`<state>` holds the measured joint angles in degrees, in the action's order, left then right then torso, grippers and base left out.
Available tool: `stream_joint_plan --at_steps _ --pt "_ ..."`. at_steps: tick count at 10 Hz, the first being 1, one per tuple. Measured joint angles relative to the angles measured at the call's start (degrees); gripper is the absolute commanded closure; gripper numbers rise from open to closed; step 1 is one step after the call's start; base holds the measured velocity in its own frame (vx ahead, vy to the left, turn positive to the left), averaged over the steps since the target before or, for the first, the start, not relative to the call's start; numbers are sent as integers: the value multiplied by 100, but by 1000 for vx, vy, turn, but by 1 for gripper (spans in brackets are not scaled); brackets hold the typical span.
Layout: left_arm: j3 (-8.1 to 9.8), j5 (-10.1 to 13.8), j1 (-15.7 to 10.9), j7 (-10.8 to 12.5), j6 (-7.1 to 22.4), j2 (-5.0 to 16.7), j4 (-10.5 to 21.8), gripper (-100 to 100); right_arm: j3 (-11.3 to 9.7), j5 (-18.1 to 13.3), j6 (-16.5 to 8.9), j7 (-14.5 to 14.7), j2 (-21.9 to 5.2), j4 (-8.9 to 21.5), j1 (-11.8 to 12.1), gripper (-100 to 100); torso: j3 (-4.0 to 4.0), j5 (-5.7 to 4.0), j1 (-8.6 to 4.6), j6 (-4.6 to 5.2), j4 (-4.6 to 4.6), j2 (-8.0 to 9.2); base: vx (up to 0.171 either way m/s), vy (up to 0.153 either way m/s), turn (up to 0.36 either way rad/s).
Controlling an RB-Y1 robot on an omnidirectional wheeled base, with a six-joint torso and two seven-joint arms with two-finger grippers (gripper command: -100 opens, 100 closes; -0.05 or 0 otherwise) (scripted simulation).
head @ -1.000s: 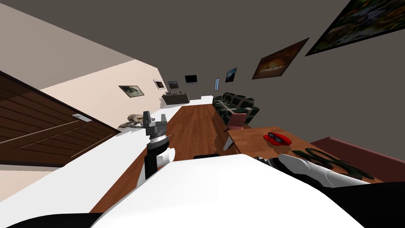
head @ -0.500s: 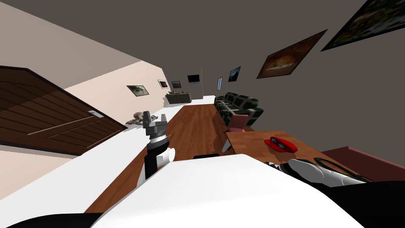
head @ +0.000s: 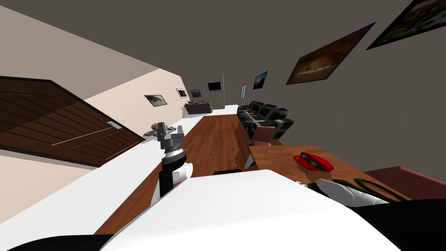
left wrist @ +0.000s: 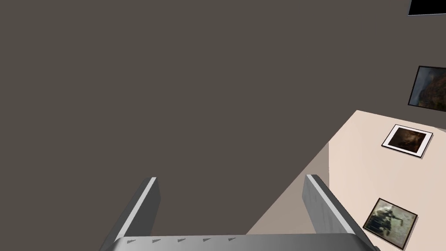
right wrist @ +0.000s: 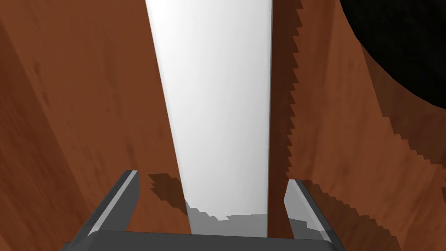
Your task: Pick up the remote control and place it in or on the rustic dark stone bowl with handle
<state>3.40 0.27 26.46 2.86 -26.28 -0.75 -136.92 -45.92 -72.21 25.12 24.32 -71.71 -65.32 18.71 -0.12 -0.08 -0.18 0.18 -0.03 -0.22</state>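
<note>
Left gripper (head: 170, 127): upright, ahead of chest, above wood floor (head: 213, 135); fingers (left wrist: 146, 205) wide apart, empty.
Right gripper (right wrist: 213, 176): fingers well apart, holding nothing; white remote control (right wrist: 213, 100) lies beyond gap, touching neither finger, with brown wood on both sides.
Wooden surface (head: 278, 157), on right: red item (head: 312, 161) with dark patches on top; it is not remote control.
Dark looped item (head: 370, 185): on same surface at near edge, beside right forearm (head: 348, 194), apart from red item; shape unclear.

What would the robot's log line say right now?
left gripper: open, raised | right gripper: open, straddling white remote control on wooden table | grasp: not yet
</note>
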Motion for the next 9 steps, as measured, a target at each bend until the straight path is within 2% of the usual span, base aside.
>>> stream_joint_plan --at_steps 1,5,6,7,9 --pt "0 0 0 0 0 0 0 0 -6 -5 -24 -10 7 0 3 100 0 2 4 0 0 0 0 0 0" --pt "0 0 0 0 0 0 0 0 -8 -8 -19 -3 5 -1 4 100 1 2 6 2 2 0 0 0 3" --pt "0 0 0 0 0 0 0 0 -7 -7 -20 -5 5 -1 3 0 1 2 7 2 1 0 0 0 0" --pt "0 0 0 0 0 0 0 0 -7 -7 -20 -5 5 -1 3 100 1 2 7 2 1 1 -4 16 -100" --pt "0 0 0 0 0 0 0 0 74 66 146 32 -197 -100 -23 100 1 6 17 9 0 3 -1 15 -69"
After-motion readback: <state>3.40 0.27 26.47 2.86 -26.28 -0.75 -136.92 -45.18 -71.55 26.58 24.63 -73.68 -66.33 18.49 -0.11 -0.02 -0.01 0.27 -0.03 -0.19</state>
